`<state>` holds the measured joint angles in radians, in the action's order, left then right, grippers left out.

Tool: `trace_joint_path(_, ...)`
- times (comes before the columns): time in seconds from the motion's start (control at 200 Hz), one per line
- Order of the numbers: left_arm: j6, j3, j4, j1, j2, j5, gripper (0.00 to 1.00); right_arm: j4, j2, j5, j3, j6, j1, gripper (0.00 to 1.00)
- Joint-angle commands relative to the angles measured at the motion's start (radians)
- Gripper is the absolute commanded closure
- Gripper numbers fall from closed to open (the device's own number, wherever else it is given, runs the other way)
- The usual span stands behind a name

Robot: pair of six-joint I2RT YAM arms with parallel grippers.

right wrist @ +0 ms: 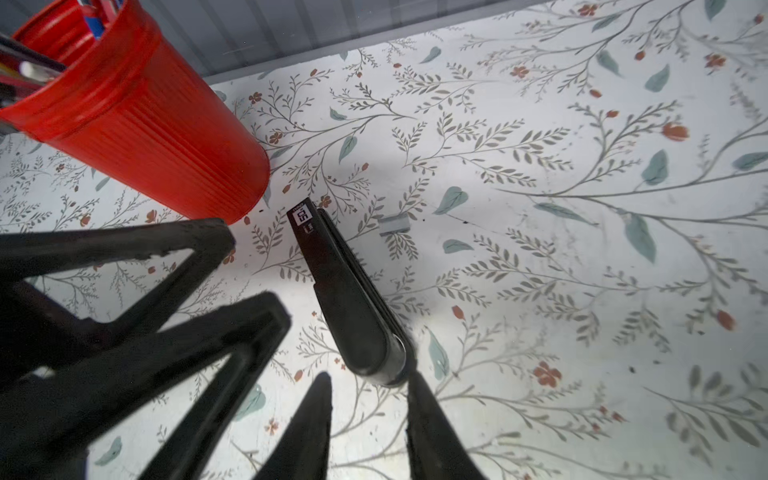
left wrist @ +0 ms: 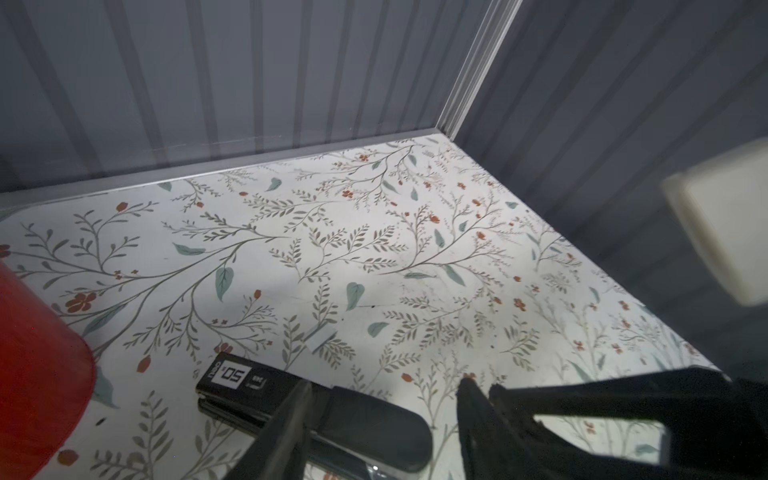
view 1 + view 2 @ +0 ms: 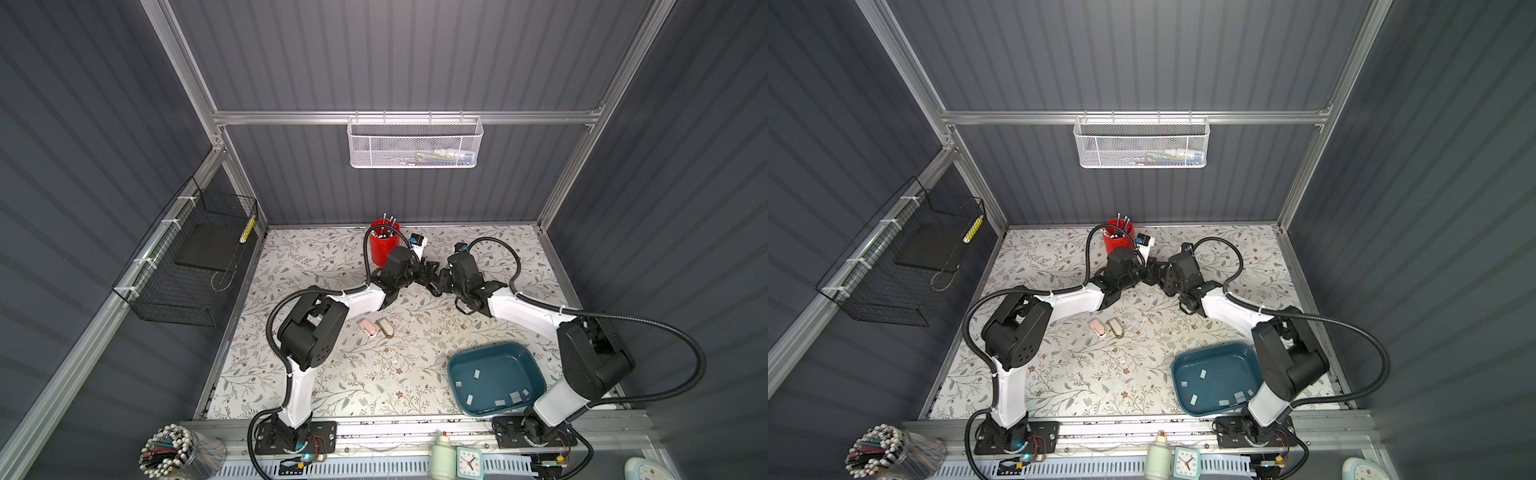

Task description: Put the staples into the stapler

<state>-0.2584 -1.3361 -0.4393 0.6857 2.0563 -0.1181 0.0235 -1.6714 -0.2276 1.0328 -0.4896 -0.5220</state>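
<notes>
The black stapler (image 1: 345,299) lies flat and closed on the floral table beside the red cup; it also shows in the left wrist view (image 2: 365,415). In both top views the two grippers hide it. My left gripper (image 2: 384,403) is open and still clear of the stapler. My right gripper (image 1: 370,376) is open, its tips still short of the stapler's rounded rear end. One strip of staples (image 1: 394,224) lies loose on the table by the stapler's front. Several more staples (image 3: 476,374) lie in the blue tray (image 3: 457,365).
The red cup (image 3: 384,245) of pens stands at the back. Two small pink and beige objects (image 3: 376,327) lie mid-table. The left gripper's fingers (image 1: 232,245) crowd the right wrist view. Walls close off the back and sides.
</notes>
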Motion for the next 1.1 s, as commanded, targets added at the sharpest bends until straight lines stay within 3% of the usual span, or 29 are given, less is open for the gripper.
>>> trace_joint_path(0.0,-0.014,-0.050,0.097,0.001,0.053,0.026,0.47,-0.005,-0.049,0.027,0.045,0.004,0.017,0.69)
trace_joint_path(0.355,-0.019,-0.195,0.205,0.011,0.210,0.001,0.50,0.044,-0.159,0.044,-0.008,-0.032,0.019,0.77)
trace_joint_path(0.685,-0.053,-0.175,0.196,0.028,0.269,0.014,0.51,0.156,-0.191,0.043,-0.147,-0.078,0.018,0.82)
trace_joint_path(0.815,-0.046,-0.193,0.216,0.026,0.241,0.000,0.51,0.085,-0.115,0.036,-0.101,-0.057,0.019,0.71)
trace_joint_path(0.88,-0.036,-0.209,0.226,0.027,0.213,0.000,0.48,0.020,-0.060,0.015,-0.058,-0.054,0.022,0.57)
trace_joint_path(0.96,-0.023,-0.253,0.265,0.026,0.178,-0.006,0.44,-0.087,0.007,0.009,0.014,-0.055,0.039,0.50)
trace_joint_path(1.096,-0.006,-0.303,0.297,0.026,0.091,-0.052,0.35,-0.203,0.120,-0.025,0.082,-0.066,0.097,0.30)
